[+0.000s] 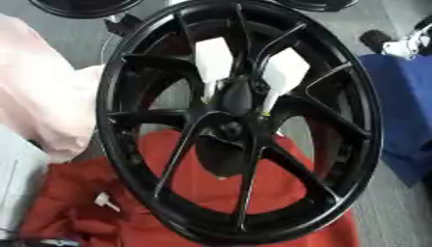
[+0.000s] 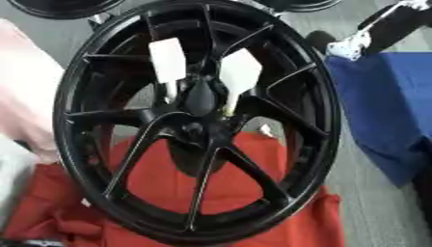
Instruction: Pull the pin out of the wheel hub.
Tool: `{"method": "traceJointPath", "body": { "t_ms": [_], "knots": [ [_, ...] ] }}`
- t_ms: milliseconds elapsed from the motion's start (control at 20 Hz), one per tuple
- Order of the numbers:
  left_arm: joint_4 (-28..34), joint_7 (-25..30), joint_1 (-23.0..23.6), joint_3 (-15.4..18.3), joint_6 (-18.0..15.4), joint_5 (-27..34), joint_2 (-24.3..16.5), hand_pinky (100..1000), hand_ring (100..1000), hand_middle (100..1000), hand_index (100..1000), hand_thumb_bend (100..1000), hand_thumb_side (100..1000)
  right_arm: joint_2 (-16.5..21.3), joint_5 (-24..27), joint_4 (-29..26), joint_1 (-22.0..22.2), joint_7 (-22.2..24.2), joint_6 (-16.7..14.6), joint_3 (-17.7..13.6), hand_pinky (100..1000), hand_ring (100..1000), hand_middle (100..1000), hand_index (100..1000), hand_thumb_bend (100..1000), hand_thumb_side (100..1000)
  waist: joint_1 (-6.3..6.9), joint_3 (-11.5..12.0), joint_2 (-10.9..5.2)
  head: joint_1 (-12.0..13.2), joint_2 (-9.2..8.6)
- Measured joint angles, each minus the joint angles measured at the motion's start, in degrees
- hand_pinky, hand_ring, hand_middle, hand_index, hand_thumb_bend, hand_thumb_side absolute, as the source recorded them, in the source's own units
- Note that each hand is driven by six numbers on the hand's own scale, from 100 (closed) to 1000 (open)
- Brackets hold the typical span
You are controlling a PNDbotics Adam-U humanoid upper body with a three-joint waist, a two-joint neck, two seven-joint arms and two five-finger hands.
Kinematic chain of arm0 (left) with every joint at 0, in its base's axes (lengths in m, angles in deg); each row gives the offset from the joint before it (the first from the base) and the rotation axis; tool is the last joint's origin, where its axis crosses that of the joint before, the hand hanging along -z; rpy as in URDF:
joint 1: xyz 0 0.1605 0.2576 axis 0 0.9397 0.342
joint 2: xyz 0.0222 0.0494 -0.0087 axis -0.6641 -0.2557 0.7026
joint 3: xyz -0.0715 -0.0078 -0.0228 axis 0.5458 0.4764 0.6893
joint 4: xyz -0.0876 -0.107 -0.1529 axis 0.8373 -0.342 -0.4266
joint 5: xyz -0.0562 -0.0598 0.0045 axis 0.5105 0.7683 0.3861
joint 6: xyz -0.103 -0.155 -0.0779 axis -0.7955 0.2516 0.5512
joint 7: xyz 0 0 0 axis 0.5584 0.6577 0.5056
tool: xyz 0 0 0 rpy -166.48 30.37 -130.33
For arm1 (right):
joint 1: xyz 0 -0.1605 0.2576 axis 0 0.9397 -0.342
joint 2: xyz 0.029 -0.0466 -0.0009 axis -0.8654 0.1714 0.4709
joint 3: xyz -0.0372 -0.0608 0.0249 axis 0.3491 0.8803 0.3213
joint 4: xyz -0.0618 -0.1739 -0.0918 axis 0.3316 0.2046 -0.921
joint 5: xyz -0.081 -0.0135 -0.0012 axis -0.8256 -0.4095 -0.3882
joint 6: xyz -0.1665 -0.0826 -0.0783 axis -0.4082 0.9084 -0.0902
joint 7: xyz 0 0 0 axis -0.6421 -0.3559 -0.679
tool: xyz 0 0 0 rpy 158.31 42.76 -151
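A black spoked wheel (image 1: 168, 159) stands tilted on a red cloth (image 1: 76, 202), and its hub (image 1: 239, 99) sits at the middle of the view. Two thin pale pins with white tags (image 2: 167, 60) (image 2: 240, 72) rise from the hub, one on each side of its centre. My right hand (image 2: 317, 36) shows as a dark shape beyond a pale wrist at the upper right. It hangs off to the right of the rim and touches nothing. Its arm comes in from the top right corner. My left hand does not show.
A pink cloth (image 1: 42, 96) bulges against the wheel's left side. A blue cloth (image 2: 380, 106) lies on the grey floor to the right. More black rims (image 1: 80, 7) stand at the top edge. A small white piece (image 1: 105, 201) rests on the red cloth.
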Motion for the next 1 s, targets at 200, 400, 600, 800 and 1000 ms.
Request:
{"method": "traceJointPath", "body": {
  "t_ms": [200,400,600,800,1000],
  "knots": [
    [0.0,0.0,0.0,0.0,0.0,0.0,0.0,656,506,434,711,326,573,-1.8,-0.8,0.7,-1.9,1.1,1.1,1.4,867,818,790,870,100,339,-0.09,0.0,0.00,0.1,0.00],
    [0.0,0.0,0.1,0.0,0.0,0.0,0.0,656,506,434,711,326,573,-2.2,-0.5,1.2,-2.2,1.9,1.9,1.7,867,818,790,870,100,339,-0.16,0.0,0.00,0.1,0.00],
    [-0.1,0.1,0.1,0.0,0.1,0.0,0.0,657,506,434,711,327,576,-2.5,0.6,0.8,-2.7,2.4,2.4,2.6,893,821,752,869,354,563,-0.31,0.2,0.00,0.0,-0.21],
    [-0.4,0.1,0.1,0.0,0.2,0.0,0.0,657,506,434,712,327,577,-2.6,2.6,-1.6,-2.8,2.5,2.5,3.6,896,822,747,872,358,576,-0.53,0.3,0.00,-0.1,-0.58],
    [-0.4,0.1,0.1,0.0,0.2,0.1,0.0,658,505,434,712,326,577,-2.6,3.7,-1.2,-2.7,1.6,1.6,3.3,896,826,750,872,383,573,-0.52,0.3,0.00,-0.1,-0.59]
  ]
}}
